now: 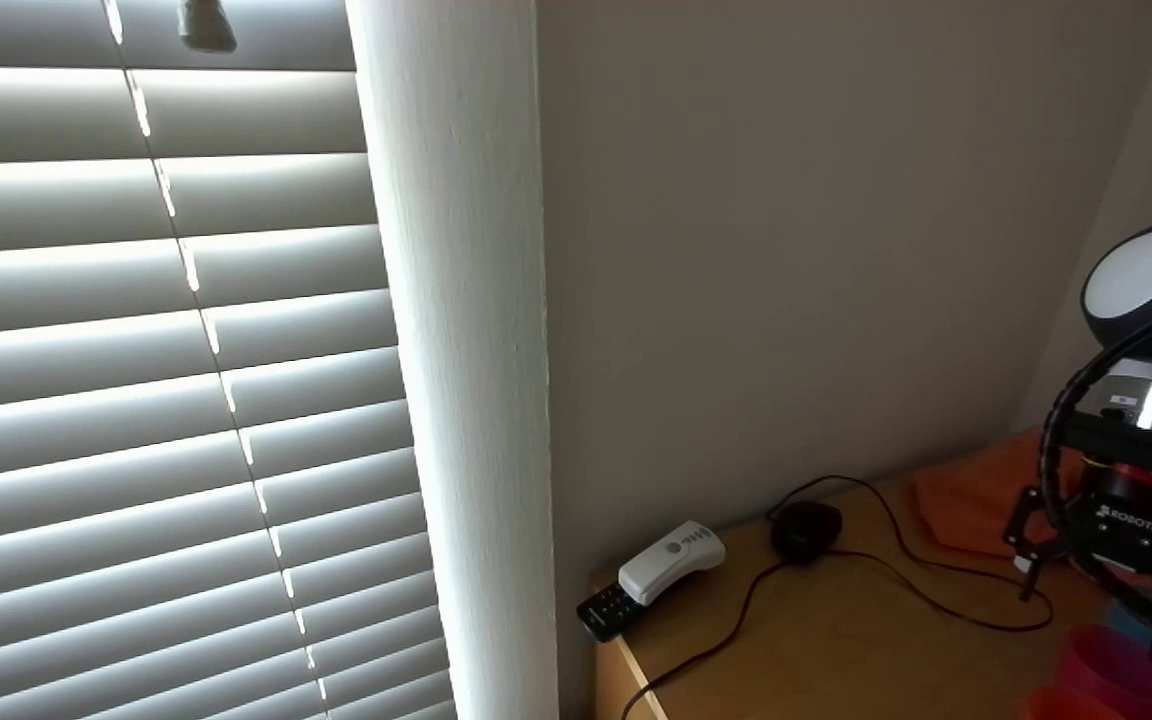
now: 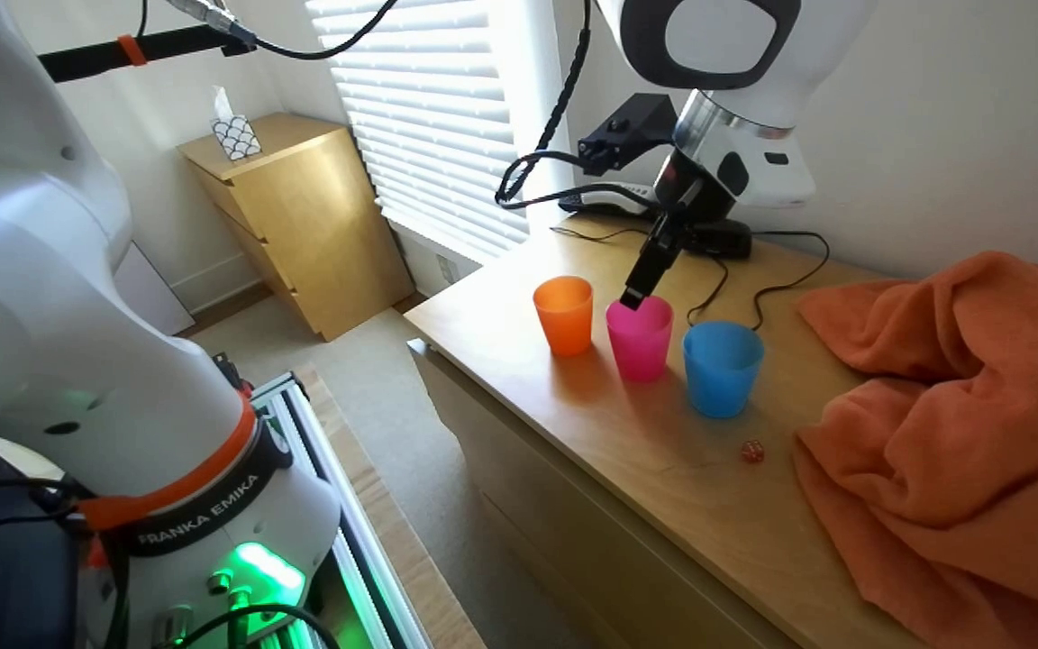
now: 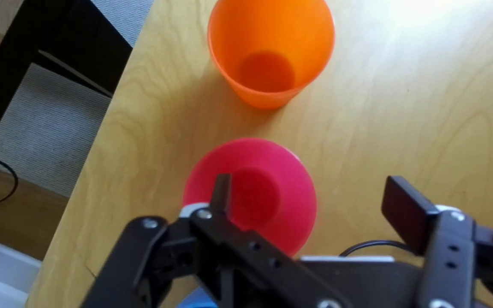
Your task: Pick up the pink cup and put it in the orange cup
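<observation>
Orange cloth [image 2: 978, 433] lies bunched on the near end of the pale wooden tabletop [image 2: 654, 446], a small red cube-shaped die [image 2: 752, 451] beside it. Beyond, upright along the robot-side edge, stand a tapered blue plastic cup [image 2: 723, 374] and a tapered pink plastic cup [image 2: 641, 347]; the black two-fingered tool [image 3: 313, 196] is spread wide, gripping nothing, one fingertip [image 3: 222, 192] at the pink cup's mouth, the other outside its rim. Past them, a tapered orange plastic cup [image 2: 564, 317] stands nearest the far corner.
</observation>
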You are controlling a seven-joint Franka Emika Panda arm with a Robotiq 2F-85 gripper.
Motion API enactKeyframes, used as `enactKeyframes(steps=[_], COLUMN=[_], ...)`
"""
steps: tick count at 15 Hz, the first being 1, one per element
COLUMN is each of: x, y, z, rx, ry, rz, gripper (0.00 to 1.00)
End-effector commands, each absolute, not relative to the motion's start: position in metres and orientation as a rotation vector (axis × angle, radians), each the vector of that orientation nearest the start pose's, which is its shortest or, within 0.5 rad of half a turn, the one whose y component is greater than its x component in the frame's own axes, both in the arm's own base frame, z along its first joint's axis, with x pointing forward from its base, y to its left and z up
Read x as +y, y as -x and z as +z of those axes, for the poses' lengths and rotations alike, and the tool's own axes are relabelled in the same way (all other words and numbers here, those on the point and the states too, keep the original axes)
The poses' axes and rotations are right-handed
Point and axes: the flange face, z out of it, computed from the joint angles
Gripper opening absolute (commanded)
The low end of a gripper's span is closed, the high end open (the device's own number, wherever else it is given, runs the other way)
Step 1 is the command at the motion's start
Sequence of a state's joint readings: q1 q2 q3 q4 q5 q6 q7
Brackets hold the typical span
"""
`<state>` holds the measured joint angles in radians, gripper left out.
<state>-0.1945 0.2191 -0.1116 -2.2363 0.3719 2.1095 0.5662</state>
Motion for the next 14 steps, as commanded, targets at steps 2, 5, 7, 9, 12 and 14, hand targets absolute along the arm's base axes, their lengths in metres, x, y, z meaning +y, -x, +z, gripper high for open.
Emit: enactKeyframes(steps=[2,5,7,9,12,14], x=[-0.141,-0.143,-0.144,-0.144,-0.144,-0.142], y=[-0.495,-0.498,-0.499,-0.500,-0.501,-0.499], z=[0.238,0.232,0.229,0.227,0.229,0.240], rx=[1.514,1.514,1.513,1.510,1.501,1.503], ry=[2.441,2.441,2.443,2.445,2.454,2.460], rz=[0.560,0.574,0.581,0.584,0.589,0.577], gripper=[0.58,0.34,0.18,0.02,0.00,0.01])
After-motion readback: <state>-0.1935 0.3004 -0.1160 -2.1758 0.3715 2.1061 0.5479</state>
